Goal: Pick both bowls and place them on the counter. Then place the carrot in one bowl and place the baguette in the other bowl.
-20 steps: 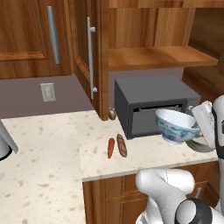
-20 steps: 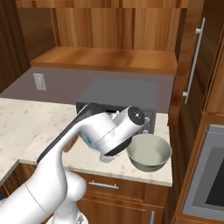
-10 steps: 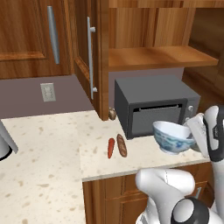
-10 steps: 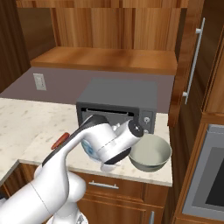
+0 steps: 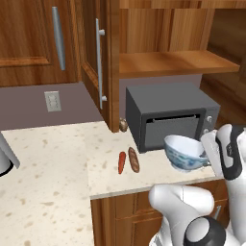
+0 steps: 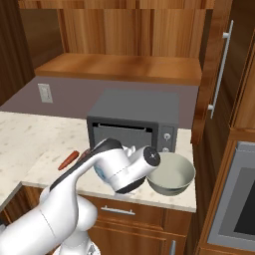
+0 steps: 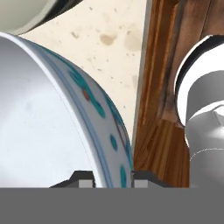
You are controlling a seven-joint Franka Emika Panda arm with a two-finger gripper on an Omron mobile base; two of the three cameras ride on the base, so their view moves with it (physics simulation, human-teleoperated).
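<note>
The white bowl with blue pattern [image 5: 185, 153] hangs low over the counter [image 5: 57, 192] in front of the microwave, near the front edge. My gripper [image 5: 207, 158] is shut on its right rim. In the hand view the bowl's wall [image 7: 65, 122] runs between my gripper [image 7: 111, 179] tips, one fingertip [image 7: 142, 178] outside it. The grey-green bowl [image 6: 172, 173] stands on the counter to the right of the microwave, and its edge [image 7: 26, 11] shows at the hand view's top left. The carrot [image 5: 121, 162] and the baguette [image 5: 134, 160] lie side by side left of the held bowl.
A dark microwave [image 5: 168, 117] stands against the wall behind the bowls. An open cabinet door [image 5: 98, 62] hangs over the counter's back. Wooden cabinet fronts [image 7: 162, 87] drop below the counter edge. A wooden shelf [image 6: 119, 67] runs above the microwave.
The white-and-blue bowl has come down and slightly left with my gripper, closer to the counter in front of the microwave. The grey-green bowl, carrot and baguette have not moved.
</note>
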